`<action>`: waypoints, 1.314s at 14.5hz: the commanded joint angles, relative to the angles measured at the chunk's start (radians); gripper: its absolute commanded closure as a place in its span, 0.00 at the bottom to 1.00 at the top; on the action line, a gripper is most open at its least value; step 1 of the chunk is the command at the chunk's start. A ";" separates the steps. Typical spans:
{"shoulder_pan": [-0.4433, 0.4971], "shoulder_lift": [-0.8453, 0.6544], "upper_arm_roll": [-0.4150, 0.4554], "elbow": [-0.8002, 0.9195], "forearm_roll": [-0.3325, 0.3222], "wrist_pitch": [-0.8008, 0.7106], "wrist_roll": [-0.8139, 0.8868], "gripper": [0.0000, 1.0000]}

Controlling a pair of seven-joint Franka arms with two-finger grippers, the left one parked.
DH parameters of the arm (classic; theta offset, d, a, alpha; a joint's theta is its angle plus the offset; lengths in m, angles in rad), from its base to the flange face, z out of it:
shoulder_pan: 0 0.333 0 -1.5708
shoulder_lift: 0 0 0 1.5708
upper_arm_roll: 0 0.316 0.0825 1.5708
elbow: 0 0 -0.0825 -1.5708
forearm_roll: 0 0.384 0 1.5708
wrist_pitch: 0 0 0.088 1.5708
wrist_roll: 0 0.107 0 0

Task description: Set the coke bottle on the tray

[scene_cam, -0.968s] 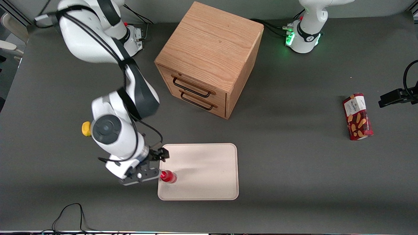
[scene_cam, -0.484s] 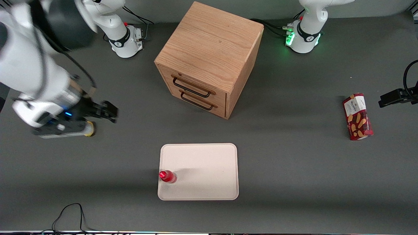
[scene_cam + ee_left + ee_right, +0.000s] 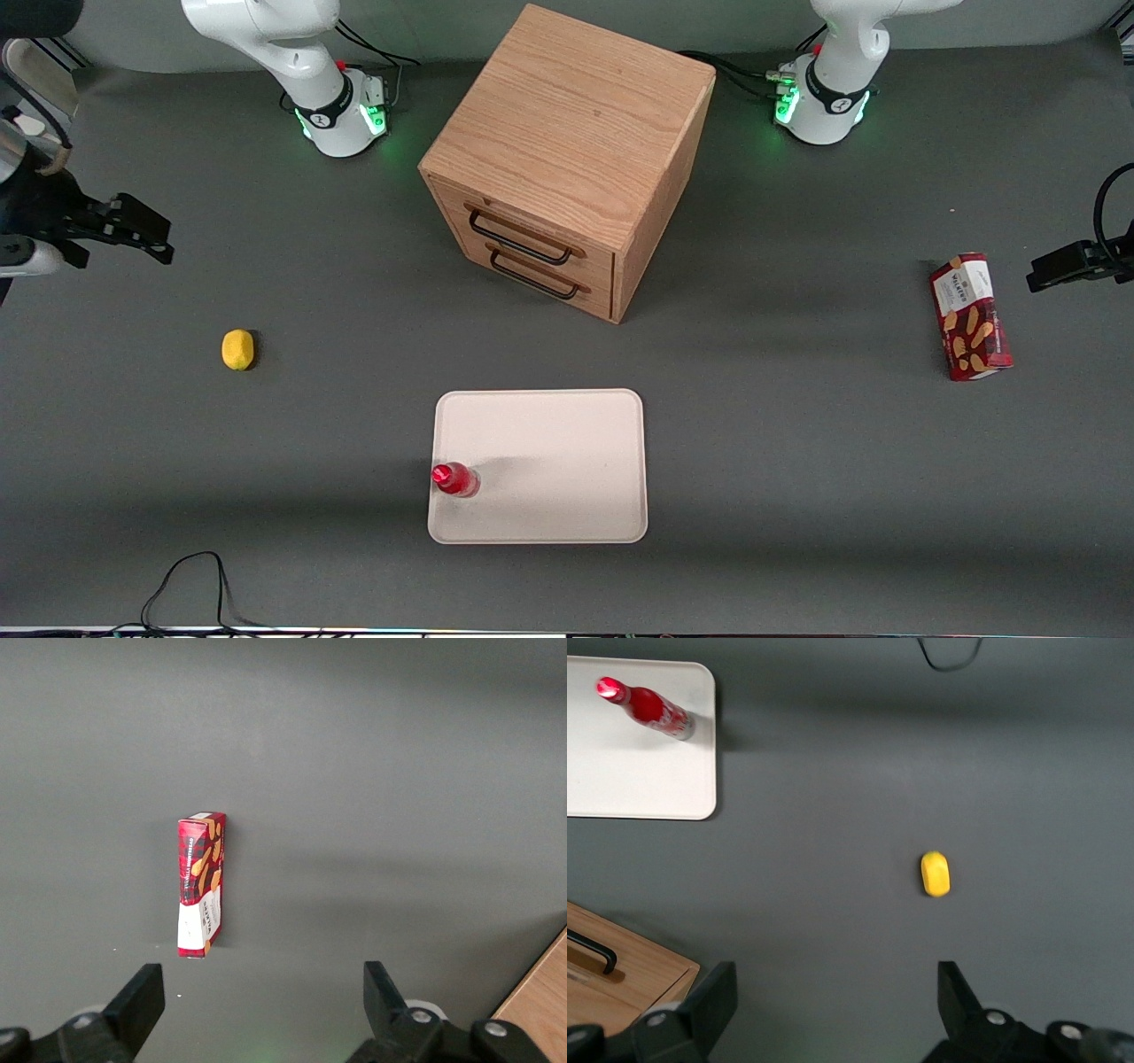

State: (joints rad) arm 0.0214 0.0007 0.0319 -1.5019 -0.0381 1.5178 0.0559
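The slim red coke bottle [image 3: 455,479] [image 3: 647,705] stands upright on the cream-white tray [image 3: 549,470] [image 3: 629,771], close to the tray's edge toward the working arm's end and near its front corner. My gripper [image 3: 133,232] [image 3: 833,992] hangs high over the working arm's end of the table, well away from the tray and the bottle. It is open, its two dark fingers spread wide with only grey table showing between them.
A yellow lemon [image 3: 236,349] [image 3: 935,873] lies on the table between my gripper and the tray. The wooden two-drawer cabinet [image 3: 567,159] stands farther from the camera than the tray. A dark red biscuit box [image 3: 970,316] [image 3: 202,882] lies toward the parked arm's end.
My gripper has let go of the bottle, risen and swung away from the tray toward the working arm's end. The bottle stays on the tray. The lemon has come fully into view.
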 commanded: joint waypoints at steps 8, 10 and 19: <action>-0.006 -0.004 -0.110 -0.030 0.073 0.048 -0.163 0.00; -0.017 -0.005 -0.098 -0.032 0.047 0.041 -0.162 0.00; 0.018 -0.005 -0.109 -0.032 0.006 0.021 -0.165 0.00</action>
State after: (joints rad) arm 0.0192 -0.0019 -0.0577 -1.5349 -0.0164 1.5484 -0.0891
